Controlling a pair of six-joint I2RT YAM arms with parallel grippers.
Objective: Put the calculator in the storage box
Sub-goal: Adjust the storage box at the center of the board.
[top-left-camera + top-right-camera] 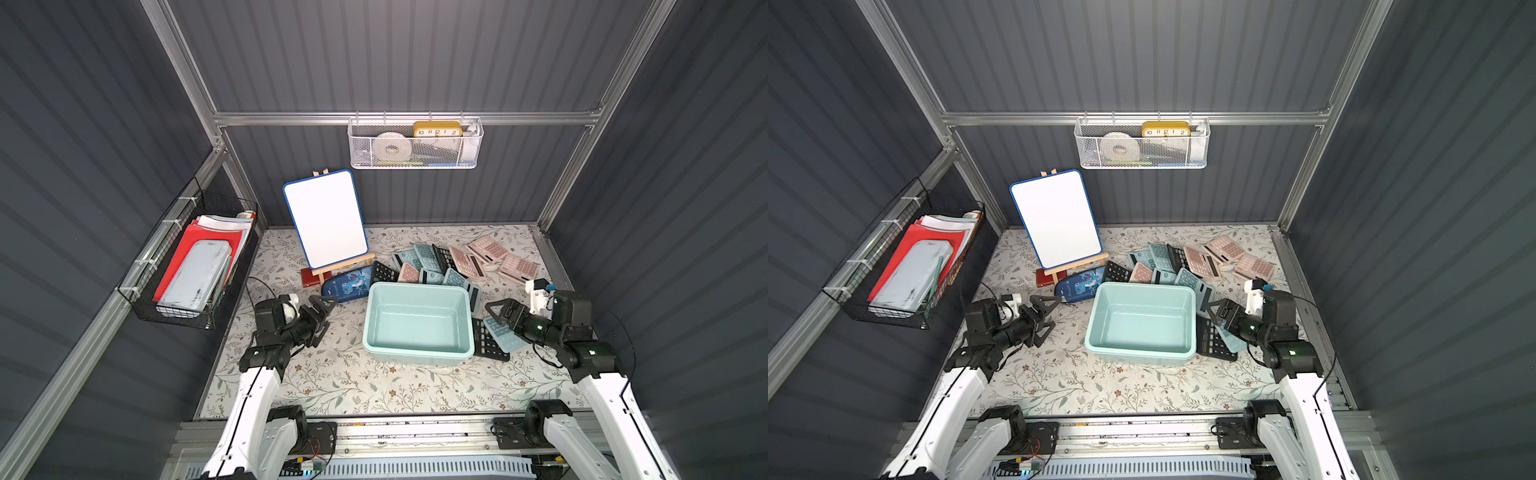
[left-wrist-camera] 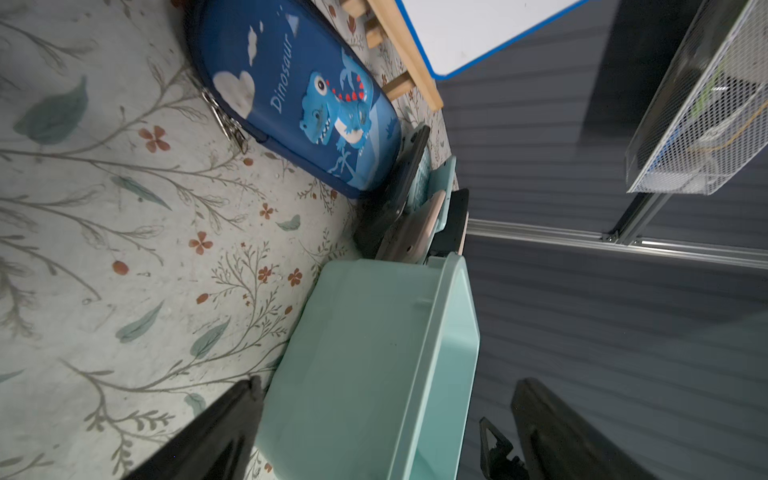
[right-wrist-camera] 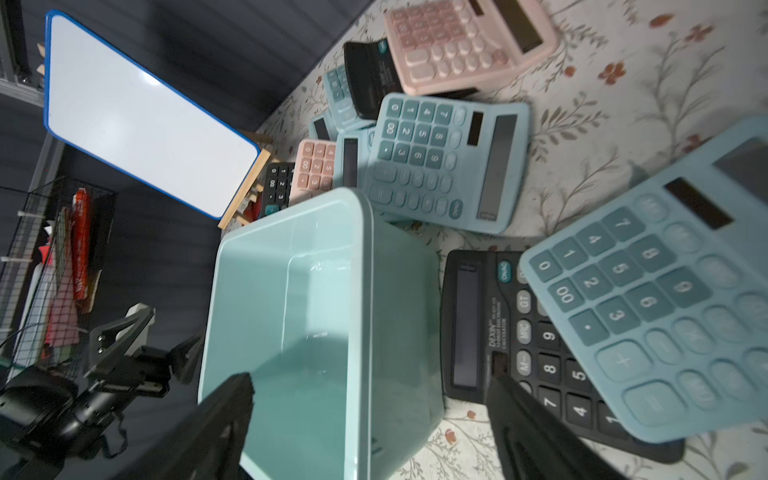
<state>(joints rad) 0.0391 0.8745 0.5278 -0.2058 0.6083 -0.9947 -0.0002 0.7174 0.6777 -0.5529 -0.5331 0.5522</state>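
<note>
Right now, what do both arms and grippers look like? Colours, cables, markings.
Both match. Left arm and right arm: white shell links, black joints and wrists. Left gripper and right gripper: black, with triangular open-frame fingers. Each wrist carries a white mount; the right one's has a blue tip. Thin black cables loop off the wrists. Small green lights glow on the right arm.

Half buried under a blurred, edge-cropped teal calculator (image 3: 648, 299) in the right wrist view: black calculator (image 3: 469, 324). Cropped at the left wrist view's edge: storage box (image 2: 365, 353); behind its far wall, lower parts of the calculator pile (image 1: 428, 259); too small to tell, contents of the white mesh basket (image 1: 357, 158).
</note>
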